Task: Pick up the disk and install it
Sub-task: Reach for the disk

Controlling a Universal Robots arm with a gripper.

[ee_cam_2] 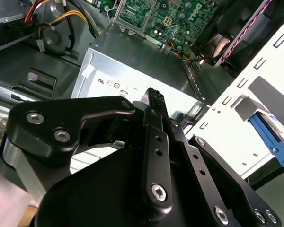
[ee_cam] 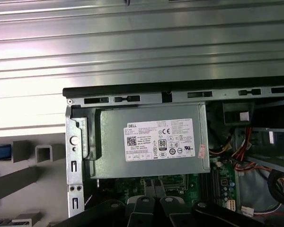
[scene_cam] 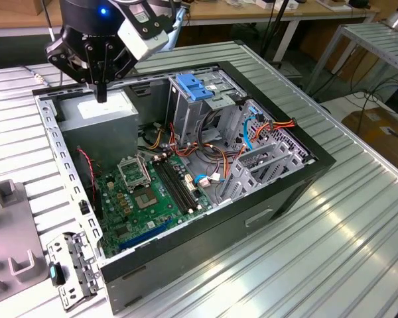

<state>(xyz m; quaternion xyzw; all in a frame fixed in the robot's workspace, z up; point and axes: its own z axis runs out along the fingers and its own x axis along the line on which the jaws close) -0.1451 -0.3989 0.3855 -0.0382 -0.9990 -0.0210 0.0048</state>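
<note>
The ribbed aluminium counter (scene_cam: 358, 218) carries a black open-sided desktop computer case (scene_cam: 278, 192), which lies on its side across the counter's middle. A grey box-shaped metal power supply (scene_cam: 99, 116) with a white label occupies the case's corner toward the exterior view's left. The black two-fingered tool (scene_cam: 101, 93) hangs just above this power supply, clenched and grasping nothing. The disk (ee_cam: 0, 151), seen by its bright blue carrier rail, lies outside the case, against the grey plastic fixture blocks (ee_cam: 38, 153) on the counter beside the power-supply end.
</note>
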